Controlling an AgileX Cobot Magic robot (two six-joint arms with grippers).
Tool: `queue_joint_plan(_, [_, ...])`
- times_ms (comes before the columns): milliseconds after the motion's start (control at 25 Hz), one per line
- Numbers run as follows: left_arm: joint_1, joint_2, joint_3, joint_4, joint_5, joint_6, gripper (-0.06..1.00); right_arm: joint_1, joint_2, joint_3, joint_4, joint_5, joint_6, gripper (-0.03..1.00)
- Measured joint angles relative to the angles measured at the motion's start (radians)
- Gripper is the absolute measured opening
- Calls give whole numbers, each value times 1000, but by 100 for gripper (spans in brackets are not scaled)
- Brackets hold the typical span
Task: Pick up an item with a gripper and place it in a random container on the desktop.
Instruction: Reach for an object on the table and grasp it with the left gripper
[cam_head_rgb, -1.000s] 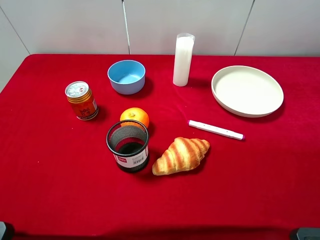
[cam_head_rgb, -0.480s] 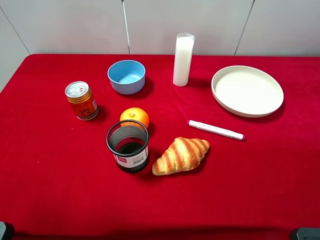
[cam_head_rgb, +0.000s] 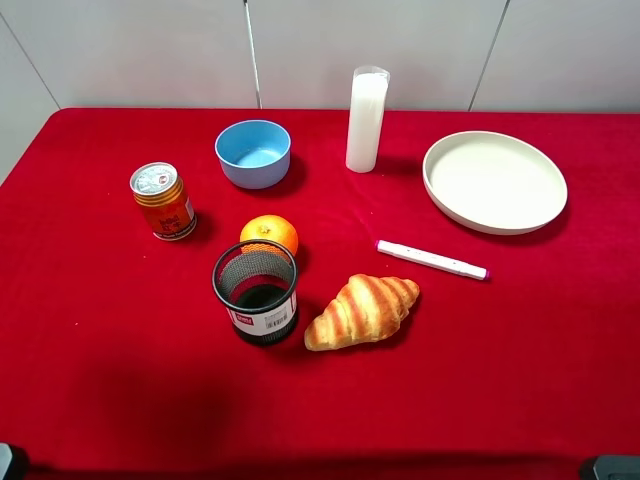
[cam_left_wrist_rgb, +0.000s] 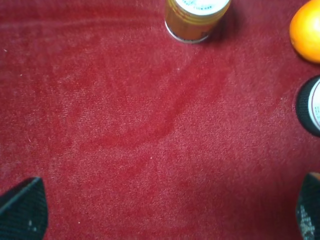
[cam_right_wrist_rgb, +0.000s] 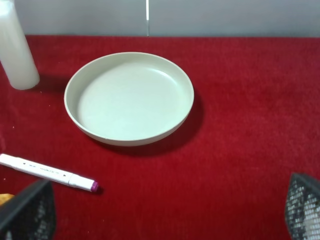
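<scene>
Two empty grippers, the left gripper (cam_left_wrist_rgb: 165, 212) and right gripper (cam_right_wrist_rgb: 166, 210), both spread apart: this looks like the approach step. The can (cam_head_rgb: 163, 200) stands upright at centre-left on the desktop (cam_head_rgb: 100, 350), with the blue bowl (cam_head_rgb: 253, 152) up-right of it. Next, the left gripper should reach forward and straddle the can.

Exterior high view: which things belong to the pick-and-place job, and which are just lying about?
Job in hand:
drink can
blue bowl
red desktop

Lying about:
orange
mesh pen cup
croissant
marker
cream plate
tall white cylinder
</scene>
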Motion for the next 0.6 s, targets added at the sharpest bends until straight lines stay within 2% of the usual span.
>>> queue_joint_plan(480, [-2, 284, -70, -14, -15, 32, 99, 0, 0, 0, 0, 0, 0, 69])
queue_joint_plan(600, [-36, 336, -95, -2, -26, 32, 99, 0, 0, 0, 0, 0, 0, 69])
